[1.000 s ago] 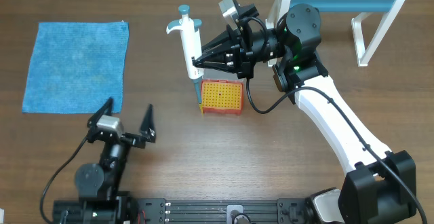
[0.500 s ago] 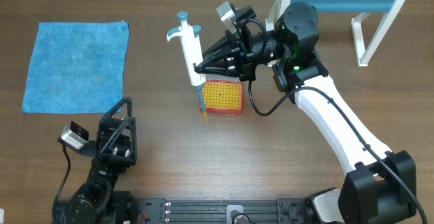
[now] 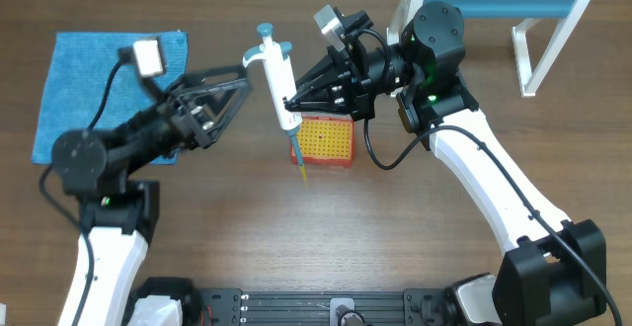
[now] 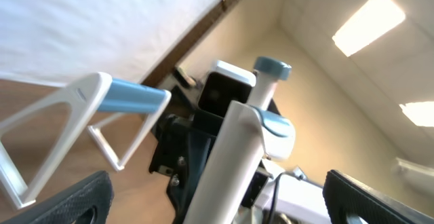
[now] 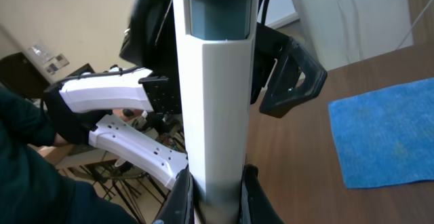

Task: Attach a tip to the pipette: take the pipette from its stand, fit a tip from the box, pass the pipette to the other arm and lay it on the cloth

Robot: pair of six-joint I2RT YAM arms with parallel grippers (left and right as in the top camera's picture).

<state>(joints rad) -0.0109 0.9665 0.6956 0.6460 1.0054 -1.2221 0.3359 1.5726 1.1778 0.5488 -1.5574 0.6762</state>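
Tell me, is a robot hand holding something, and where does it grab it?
The right gripper holds the pipette by the lower part of its white body. The left gripper is open, holding nothing.

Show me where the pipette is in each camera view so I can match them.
Top view: pipette at centre, up-left of the tip box.
Left wrist view: pipette centre, close up.
Right wrist view: pipette down the middle.
Shared landmark: the right gripper clamped on its barrel.
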